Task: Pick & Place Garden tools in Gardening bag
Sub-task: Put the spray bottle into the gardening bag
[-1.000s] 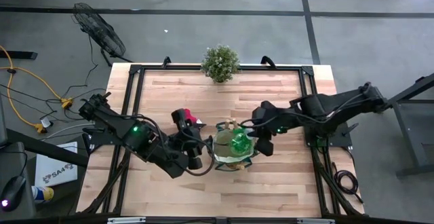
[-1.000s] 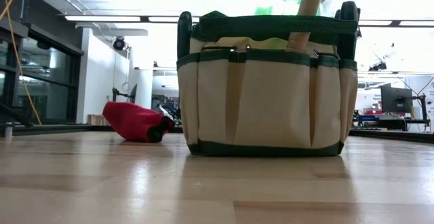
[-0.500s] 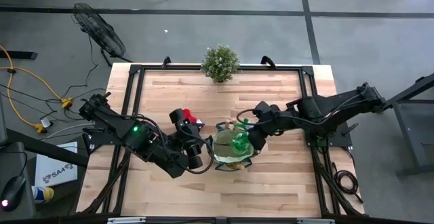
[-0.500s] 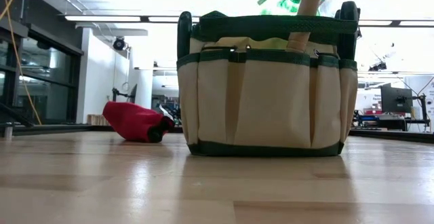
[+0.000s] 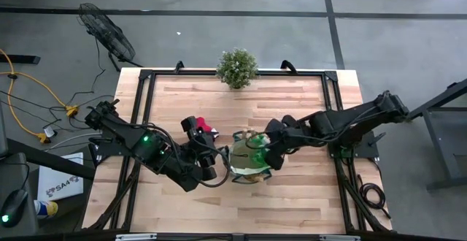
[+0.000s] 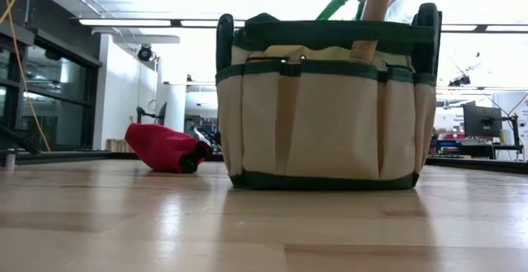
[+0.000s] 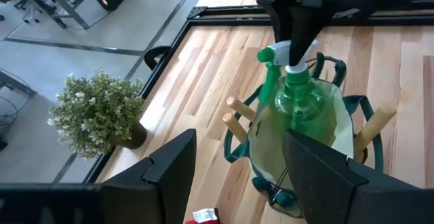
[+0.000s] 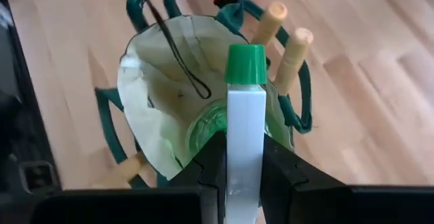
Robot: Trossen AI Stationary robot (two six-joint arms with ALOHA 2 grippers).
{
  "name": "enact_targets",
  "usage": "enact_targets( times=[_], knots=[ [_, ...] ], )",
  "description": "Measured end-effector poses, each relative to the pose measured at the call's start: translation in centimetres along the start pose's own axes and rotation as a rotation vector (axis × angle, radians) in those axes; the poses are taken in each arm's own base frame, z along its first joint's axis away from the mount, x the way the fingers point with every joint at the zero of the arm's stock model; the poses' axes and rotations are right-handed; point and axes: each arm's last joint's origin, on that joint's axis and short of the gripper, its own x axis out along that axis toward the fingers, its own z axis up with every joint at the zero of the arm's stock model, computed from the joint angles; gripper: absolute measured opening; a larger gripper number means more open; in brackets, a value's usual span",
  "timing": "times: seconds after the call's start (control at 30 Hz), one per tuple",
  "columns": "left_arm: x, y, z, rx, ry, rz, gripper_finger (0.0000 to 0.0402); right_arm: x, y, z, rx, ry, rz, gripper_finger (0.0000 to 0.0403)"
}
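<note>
The gardening bag (image 5: 250, 164) stands on the table's middle, tan with green trim (image 6: 326, 107). Wooden tool handles (image 7: 236, 108) (image 8: 295, 47) stick out of its pockets. My right gripper (image 5: 271, 147) hangs over the bag's mouth, shut on the green spray bottle (image 7: 302, 102), whose body is down inside the mouth. My left gripper (image 5: 211, 169) stands open beside the bag's left side, its fingers (image 7: 169, 170) holding nothing. A red glove (image 5: 206, 130) lies on the table left of the bag (image 6: 165, 147). My right gripper pinches the bottle's white spray head (image 8: 244, 136) between its two fingers (image 8: 213, 163), just behind the green nozzle (image 8: 245, 64). The fingers come from above, slanting down from the table's right. The bottle hangs upright below them, its body within the bag's mouth.
A bushy potted plant (image 5: 237, 67) stands at the table's far edge (image 7: 95, 112). A black frame (image 5: 146, 88) runs round the tabletop. Bare wood lies near and far of the bag.
My right gripper has sunk and drawn a little toward the bag's middle, rolling its wrist. The spray bottle has gone down with it, turning about, so its green trigger now shows just above the bag's rim in the low view.
</note>
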Motion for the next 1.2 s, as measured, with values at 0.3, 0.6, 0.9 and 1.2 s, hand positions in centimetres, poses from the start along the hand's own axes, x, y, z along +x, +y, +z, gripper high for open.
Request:
enact_targets(
  times=[0.3, 0.6, 0.9, 1.2],
  knots=[
    [0.0, 0.0, -0.1, 0.008, 0.007, -0.001, 0.0212, 0.1, -0.4, 0.0, -0.258, 0.026, -0.008, 0.0043],
    [0.0, 0.0, -0.1, 0.006, 0.017, -0.020, 0.0212, 0.4, -1.1, 0.5, -0.190, 0.098, 0.047, 0.0043],
    [0.0, 0.0, -0.1, 0.003, 0.017, -0.020, 0.0212, 0.6, -1.0, 0.5, -0.189, 0.119, 0.062, 0.0043],
    [0.0, -0.1, 0.0, -0.008, 0.012, -0.022, 0.0212, 3.9, -0.7, 0.1, -0.120, 0.241, 0.002, 0.0043]
  ],
)
